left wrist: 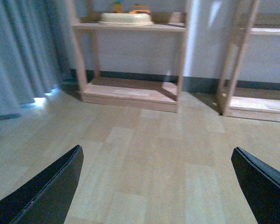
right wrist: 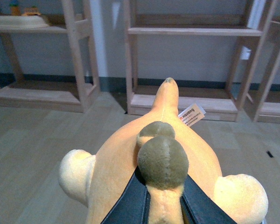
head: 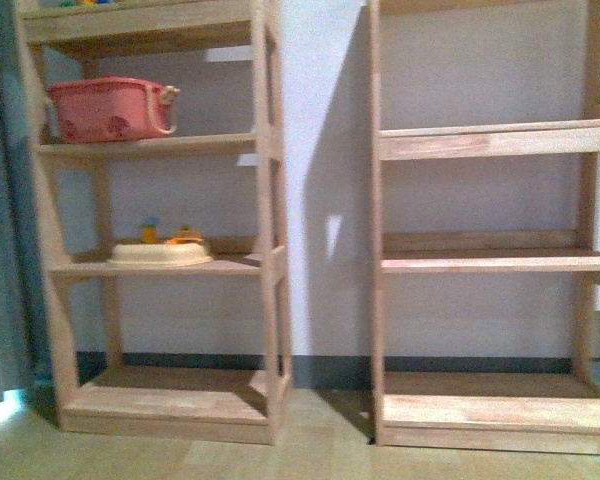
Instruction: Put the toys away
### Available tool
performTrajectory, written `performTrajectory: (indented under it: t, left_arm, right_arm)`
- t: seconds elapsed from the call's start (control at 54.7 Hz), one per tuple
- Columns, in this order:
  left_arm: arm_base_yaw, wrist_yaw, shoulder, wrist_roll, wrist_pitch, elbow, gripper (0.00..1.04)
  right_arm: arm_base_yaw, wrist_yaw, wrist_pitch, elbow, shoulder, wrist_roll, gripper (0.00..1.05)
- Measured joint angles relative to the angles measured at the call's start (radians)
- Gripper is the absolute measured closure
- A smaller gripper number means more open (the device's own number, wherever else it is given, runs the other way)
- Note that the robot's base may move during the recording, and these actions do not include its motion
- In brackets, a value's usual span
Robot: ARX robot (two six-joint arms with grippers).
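**A:** Any writing you can read?

**B:** Only one piece. A white paper tag (right wrist: 192, 115) sticks out of the plush toy (right wrist: 130, 163) in the right wrist view. It has a dark line of print and smaller red lines under it, all too blurred to read.

**A:** Where is the toy itself?

**B:** It is in the right tool (right wrist: 162, 189). The dark fingers (right wrist: 130, 203) are clenched on a narrow strip of orange-yellow plush just below a round olive-brown bump. The toy hangs over the wooden floor (left wrist: 144, 140), facing the right shelf unit (head: 480, 260) and well apart from it.

**A:** And the other arm?

**B:** The left tool (left wrist: 156, 186) is released, its two black fingers spread wide above the floor.

**A:** What about containers?

**B:** There are two, both on the left shelf unit (head: 265, 200). A pink basket (head: 110, 108) with a pale handle sits on an upper shelf, and I cannot tell what is inside it. On the shelf below is a shallow cream dish (head: 160, 254) with small orange, blue and yellow pieces (head: 170, 235) standing in it, though they are too small to make out.
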Motion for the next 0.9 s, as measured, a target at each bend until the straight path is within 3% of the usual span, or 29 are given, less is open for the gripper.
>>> performTrajectory:
  t: [0.896]
  left_arm:
    - [0.0, 0.002, 0.0, 0.002, 0.0, 0.0, 0.06]
  right_arm:
    - [-0.001, -0.002, 0.0, 0.0, 0.0, 0.0, 0.96]
